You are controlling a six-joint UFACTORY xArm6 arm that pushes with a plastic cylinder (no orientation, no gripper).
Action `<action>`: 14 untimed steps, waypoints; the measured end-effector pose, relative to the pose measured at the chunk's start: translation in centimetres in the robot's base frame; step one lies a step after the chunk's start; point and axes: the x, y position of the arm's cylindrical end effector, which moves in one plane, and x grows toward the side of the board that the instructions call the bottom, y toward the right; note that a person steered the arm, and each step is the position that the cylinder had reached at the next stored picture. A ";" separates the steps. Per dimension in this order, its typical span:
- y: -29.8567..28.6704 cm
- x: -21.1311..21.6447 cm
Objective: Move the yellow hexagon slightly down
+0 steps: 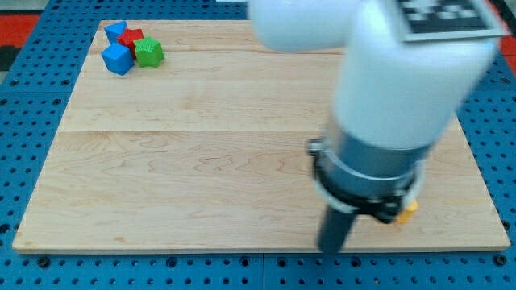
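Currently yellow hexagon (409,209) is peeking out at tip's (332,250) 2 o'clock, mostly hidden; no pincer fitted, rod only.

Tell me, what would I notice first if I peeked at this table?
The big white arm fills the view's right, with my tip down near the board's bottom edge. A bit of yellow block peeks out just right of it. Far off at the top left huddle two blue blocks, a red block and a green block.
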 end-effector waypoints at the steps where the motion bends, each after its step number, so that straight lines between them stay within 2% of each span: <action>1: -5.1 -1.8; 2: -8.6 -5.4; 3: -8.8 -8.4; 4: -8.6 -10.0; 6: -8.3 -10.3; 8: -4.3 -12.3; 12: 3.0 -13.7; 14: 5.4 -19.8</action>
